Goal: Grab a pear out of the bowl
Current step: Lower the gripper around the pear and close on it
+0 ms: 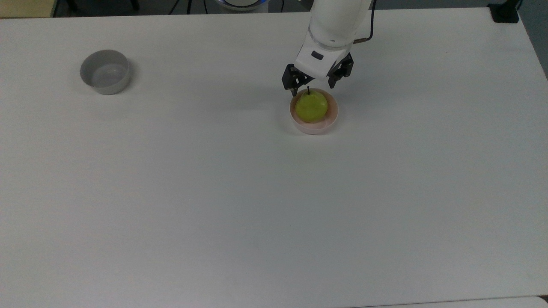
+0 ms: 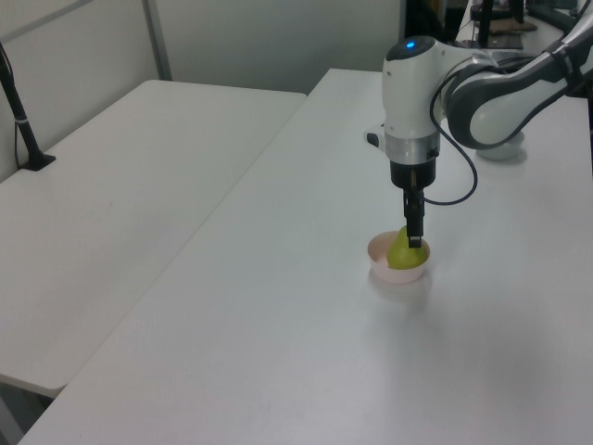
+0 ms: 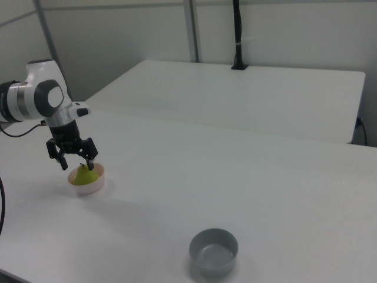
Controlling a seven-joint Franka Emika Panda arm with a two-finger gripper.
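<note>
Top view: gripper (image 1: 312, 89) is hanging just over the pear (image 1: 311, 106), fingers spread wide, one tip at the top view's left of the stem and the other to the stem's right. Nothing is being gripped yet.

Pear is sitting upright in the pink bowl (image 1: 329, 122), stem pointing up, filling most of the bowl's inside. Bowl is resting flat on the white table (image 1: 257, 192), well apart from the grey bowl (image 1: 105, 71) over at the top view's left.

Left view: the fingers are lining up edge-on, so they are reading as one dark bar coming down over the pear (image 2: 404, 252), tip overlapping the upper part of the fruit. Cannot tell from this angle whether a pad is touching the skin.

Right view: gripper (image 3: 75, 161) is straddling the pear's (image 3: 83, 175) top, both fingers clearly apart, wrist vertical above it.

My read: the wide opening and vertical approach are there to clear the stem and get the pads down either side of the narrower neck or body. The bowl's (image 3: 94, 184) low wall is leaving most of the pear exposed, so a side pinch looks workable. Risk I'm seeing: rounded, smooth fruit could be slipping or tipping in the bowl if the pinch lands too high.
</note>
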